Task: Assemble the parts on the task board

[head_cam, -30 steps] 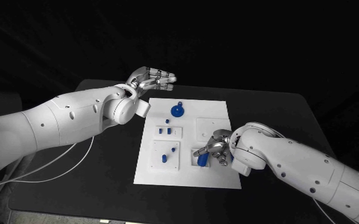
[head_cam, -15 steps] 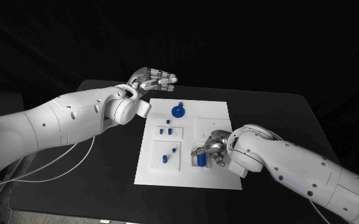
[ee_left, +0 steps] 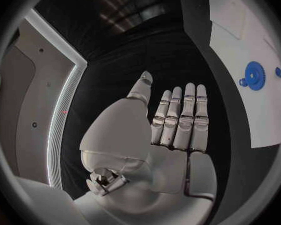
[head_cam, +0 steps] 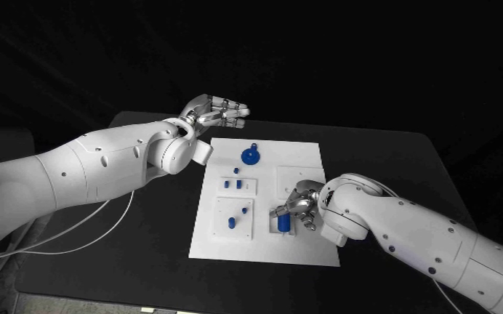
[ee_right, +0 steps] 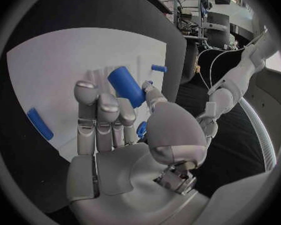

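Note:
The white task board (head_cam: 299, 155) lies mid-table. My right hand (head_cam: 301, 211) hovers over its near right corner and pinches a blue cylinder (head_cam: 283, 224) between thumb and fingers; the right wrist view shows the cylinder (ee_right: 126, 86) tilted just above the board (ee_right: 59, 60). A blue gear (head_cam: 249, 156) sits at the board's far end, and small blue parts (head_cam: 232, 182) stand in the left squares. My left hand (head_cam: 216, 113) hangs flat and empty beyond the board's far left corner; in the left wrist view its fingers (ee_left: 180, 117) are straight, with the gear (ee_left: 255, 75) off to the side.
Another blue peg (ee_right: 39, 123) lies on the board near my right hand. A thin cable (head_cam: 89, 219) runs over the black table (head_cam: 388, 154) under my left arm. Dark table surface surrounds the board on all sides.
My right hand has edged slightly left over the near right square, still holding the blue cylinder. My left hand has stayed put.

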